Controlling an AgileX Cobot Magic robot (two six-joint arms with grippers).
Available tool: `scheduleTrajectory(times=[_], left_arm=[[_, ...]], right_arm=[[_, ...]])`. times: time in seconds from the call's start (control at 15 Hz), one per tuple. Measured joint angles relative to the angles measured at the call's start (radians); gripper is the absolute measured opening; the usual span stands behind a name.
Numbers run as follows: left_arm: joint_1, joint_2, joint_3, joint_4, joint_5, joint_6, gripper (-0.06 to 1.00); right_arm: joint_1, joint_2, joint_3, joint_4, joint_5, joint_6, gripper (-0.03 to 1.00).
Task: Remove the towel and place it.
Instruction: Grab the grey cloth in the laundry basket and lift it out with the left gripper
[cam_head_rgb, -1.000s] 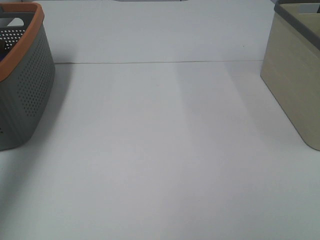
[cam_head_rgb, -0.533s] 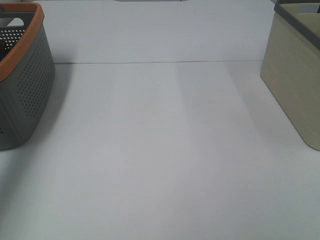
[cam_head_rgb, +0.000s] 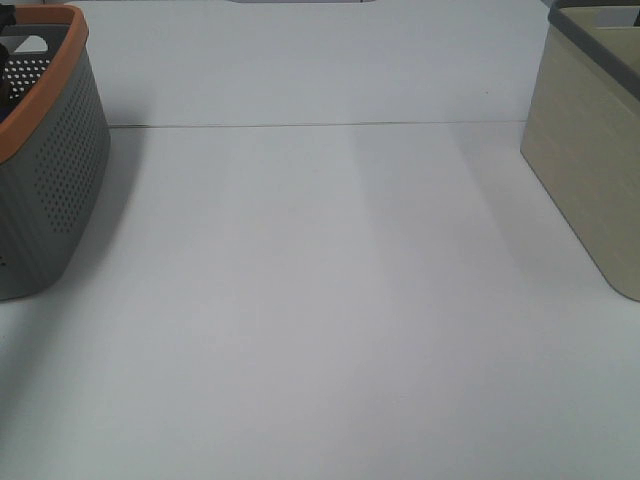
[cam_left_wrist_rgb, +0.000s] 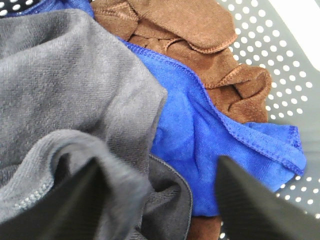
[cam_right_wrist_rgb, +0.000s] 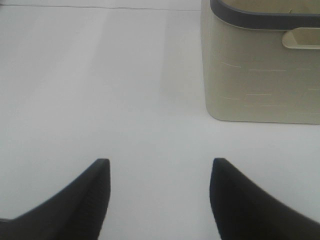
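In the grey basket (cam_head_rgb: 60, 170) at the high view's upper left, the towel (cam_left_wrist_rgb: 65, 85) lies over a blue cloth (cam_left_wrist_rgb: 200, 145) and a brown cloth (cam_left_wrist_rgb: 185, 30), the left gripper (cam_left_wrist_rgb: 157, 170) — fingers apart — set about its fold, likely to pinch it, while the right gripper (cam_right_wrist_rgb: 160, 170), likewise spread, hangs over the table (cam_head_rgb: 320, 300).

Wide flat bench (cam_head_rgb: 320, 300) open between two baskets, grey holed basket (cam_head_rgb: 60, 170) at the left edge, tall beige basket (cam_head_rgb: 590, 170) at the right edge, grey towel (cam_left_wrist_rgb: 65, 85), blue cloth (cam_left_wrist_rgb: 200, 135) and brown cloth (cam_left_wrist_rgb: 200, 35) crowding the grey basket's floor
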Motion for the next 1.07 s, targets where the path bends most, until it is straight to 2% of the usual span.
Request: scheduleTrajectory(times=[0.2,0.27,0.4,0.67,1.07], left_arm=[[0.000,0.000,0.000,0.002,0.000,-0.010,0.14],[0.000,-0.001,0.000,0.009,0.000,-0.010,0.05],[-0.001,-0.018,0.000,0.031,0.000,-0.011,0.00],[-0.002,-0.103,0.000,0.050,-0.033,-0.007,0.00],[-0.002,-0.334,0.000,0.051,-0.199,0.134,0.00]], right_arm=[[0.000,0.000,0.000,0.000,0.000,0.000,0.60],[0.000,0.000,0.000,0.000,0.000,0.000,0.60],[0.000,0.000,0.000,0.000,0.000,0.000,0.60],[0.000,0.000,0.000,0.000,0.000,0.000,0.60],[0.000,0.000,0.000,0.000,0.000,0.000,0.60]])
